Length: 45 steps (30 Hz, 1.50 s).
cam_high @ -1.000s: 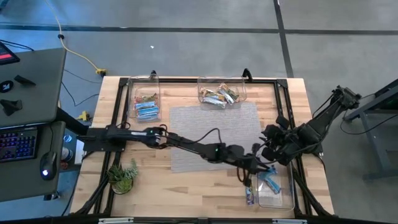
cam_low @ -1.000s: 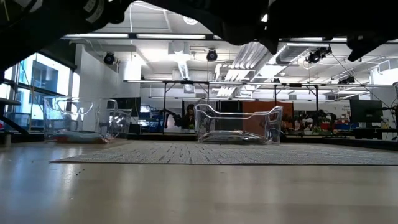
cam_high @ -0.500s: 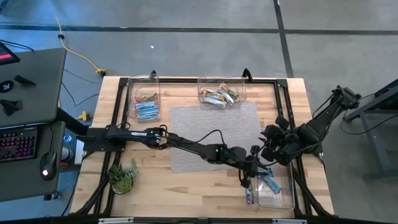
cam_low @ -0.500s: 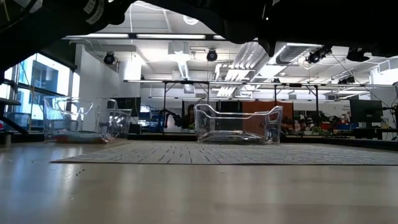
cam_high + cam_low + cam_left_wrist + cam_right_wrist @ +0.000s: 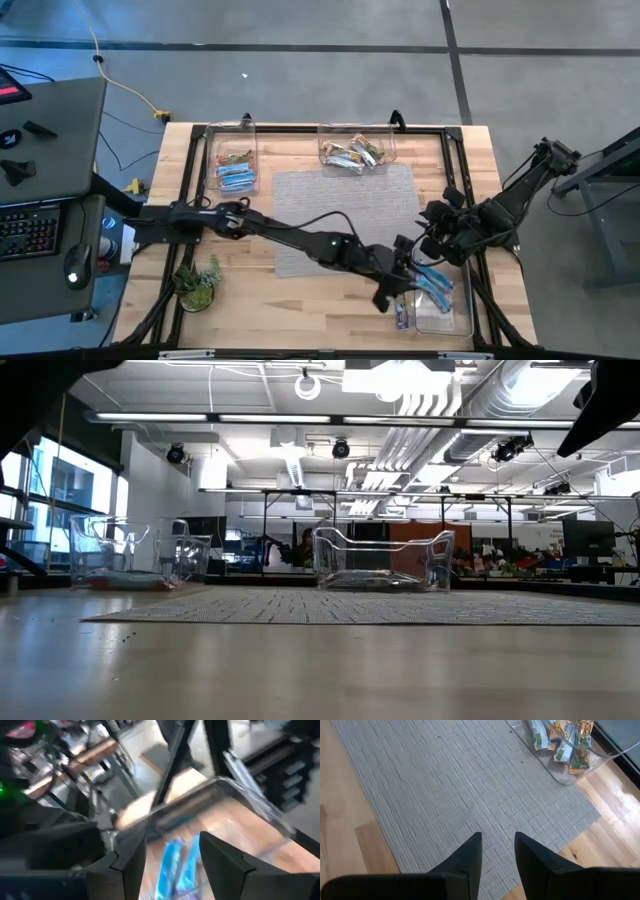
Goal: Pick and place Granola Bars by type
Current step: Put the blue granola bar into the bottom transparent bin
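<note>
High view shows the left gripper (image 5: 400,291) reaching across the table (image 5: 300,300) to the near-right bin (image 5: 462,322), at its inner wall. Left wrist view has its fingers (image 5: 220,857) spread apart with nothing between them; blue bars (image 5: 176,866) lie below in the bin. I judge the step to be the release of a blue bar into this bin.

To do it well, keep the jaws wide and lift straight up before swinging away, so a finger does not catch a wrapper or nudge the clear wall. One bar (image 5: 403,317) looks to lie at the bin's outer edge; whether it is inside I cannot tell, so check it.

The right gripper (image 5: 432,243) waits just beside the bin's far end, its fingers (image 5: 470,855) part open and empty over the mat (image 5: 445,795). The left arm should clear it on withdrawal.

The other bars sit in the far-left bin (image 5: 233,165) and far-middle bin (image 5: 356,150).
</note>
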Motion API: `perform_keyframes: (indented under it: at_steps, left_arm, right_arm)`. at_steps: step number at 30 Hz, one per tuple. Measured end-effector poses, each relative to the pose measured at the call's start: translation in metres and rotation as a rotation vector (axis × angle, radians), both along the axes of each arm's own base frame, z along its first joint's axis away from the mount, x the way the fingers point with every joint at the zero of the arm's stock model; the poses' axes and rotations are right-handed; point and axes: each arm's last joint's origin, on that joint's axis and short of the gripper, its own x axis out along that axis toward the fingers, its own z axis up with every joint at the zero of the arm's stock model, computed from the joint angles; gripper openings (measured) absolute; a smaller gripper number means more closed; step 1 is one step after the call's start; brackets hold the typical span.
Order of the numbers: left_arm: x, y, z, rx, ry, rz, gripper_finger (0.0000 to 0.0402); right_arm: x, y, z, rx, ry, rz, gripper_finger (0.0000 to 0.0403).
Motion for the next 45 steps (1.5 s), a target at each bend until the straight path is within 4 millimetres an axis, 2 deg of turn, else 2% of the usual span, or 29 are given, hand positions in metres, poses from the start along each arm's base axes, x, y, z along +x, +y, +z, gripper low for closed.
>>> perform_keyframes:
  at_steps: [2,7,11,13,14,17,21,30,36,40,45]
  left_arm:
    - [-0.010,-0.004,0.004,0.005,0.090,-0.033,0.0168]
    - [-0.028,-0.021,-0.012,-0.096,0.352,-0.106,0.0129]
    - [-0.027,-0.033,-0.041,-0.120,0.440,-0.053,0.0054]
    - [-0.020,-0.037,-0.054,-0.142,0.416,-0.049,0.0016]
    - [-0.017,-0.039,-0.058,-0.154,0.404,-0.044,0.0009]
    - [-0.008,-0.042,-0.069,-0.198,0.342,-0.055,0.0017]
    - [0.000,-0.045,-0.088,-0.229,0.317,-0.062,0.0003]
    - [0.014,-0.032,-0.125,-0.233,0.309,-0.035,0.0001]
    - [0.023,-0.013,-0.125,-0.276,0.274,-0.013,0.0000]
    - [0.023,0.001,-0.138,-0.287,0.367,0.019,0.0000]
    - [0.019,0.012,-0.140,-0.261,0.474,0.053,0.0000]
  right_arm:
    - [0.000,0.000,0.000,-0.005,0.003,0.007,0.0099]
    - [0.000,0.000,0.000,-0.021,0.005,0.020,0.0099]
    - [0.001,0.000,0.001,-0.015,-0.013,0.010,0.0099]
    - [0.001,0.000,0.001,-0.016,-0.025,0.003,0.0098]
    - [0.002,0.001,0.001,-0.018,-0.034,0.001,0.0098]
    - [0.003,0.001,0.002,-0.024,-0.054,-0.006,0.0098]
    - [0.005,0.002,0.003,-0.013,-0.075,-0.005,0.0098]
    - [0.006,0.003,0.003,0.004,-0.091,-0.008,0.0098]
    - [0.007,0.004,0.003,0.008,-0.089,-0.001,0.0098]
    - [0.007,0.004,0.003,0.008,-0.088,-0.001,0.0098]
    - [0.007,0.004,0.003,0.009,-0.088,0.000,0.0098]
